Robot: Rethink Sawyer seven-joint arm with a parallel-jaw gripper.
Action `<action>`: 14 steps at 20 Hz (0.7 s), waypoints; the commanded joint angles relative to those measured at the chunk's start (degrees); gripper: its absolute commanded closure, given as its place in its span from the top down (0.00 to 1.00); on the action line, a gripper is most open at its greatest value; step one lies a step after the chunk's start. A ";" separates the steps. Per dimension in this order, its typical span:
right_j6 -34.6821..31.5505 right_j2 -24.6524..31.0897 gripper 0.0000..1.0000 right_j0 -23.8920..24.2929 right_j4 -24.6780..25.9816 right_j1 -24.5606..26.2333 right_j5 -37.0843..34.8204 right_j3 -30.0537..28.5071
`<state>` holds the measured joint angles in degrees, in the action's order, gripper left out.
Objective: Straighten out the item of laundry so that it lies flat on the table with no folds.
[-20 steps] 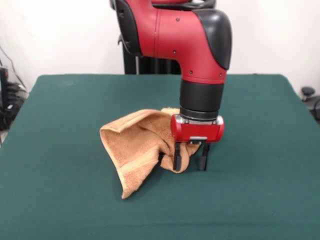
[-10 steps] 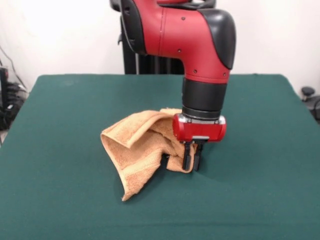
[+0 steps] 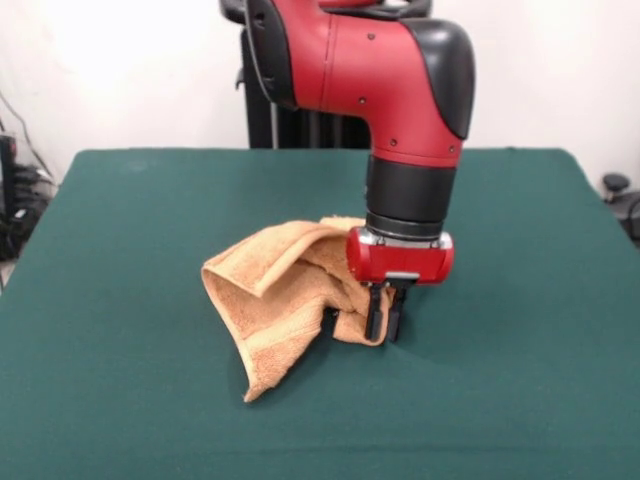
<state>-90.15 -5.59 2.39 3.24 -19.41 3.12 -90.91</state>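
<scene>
The orange-tan terry towel (image 3: 285, 300) lies crumpled and folded on the dark green table (image 3: 120, 400), near the middle. One end runs down to a point toward the front. My gripper (image 3: 384, 322) stands at the towel's right edge, low at the table top. Its fingers are closed together on the towel's right corner, which bunches between them. No white label shows on the towel.
The red and black arm (image 3: 400, 110) comes down from the top over the towel's right side. The pedestal (image 3: 290, 130) stands behind the table's far edge. Cables and dark gear show at the left edge (image 3: 15, 200).
The fingers stood apart around the towel's right corner one second ago and have closed on it. Arm and towel have barely moved since half a second ago.
</scene>
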 commanded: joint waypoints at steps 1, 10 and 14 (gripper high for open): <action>-14.23 1.26 0.00 -2.33 -5.30 0.98 -2.96 -2.64; -16.85 -4.97 0.00 -10.76 -12.02 -15.99 -21.95 -10.48; -16.83 -7.55 0.00 -13.09 -12.95 -18.62 -28.33 -10.73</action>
<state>-90.19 -11.86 -6.55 -5.16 -32.38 -11.21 -96.65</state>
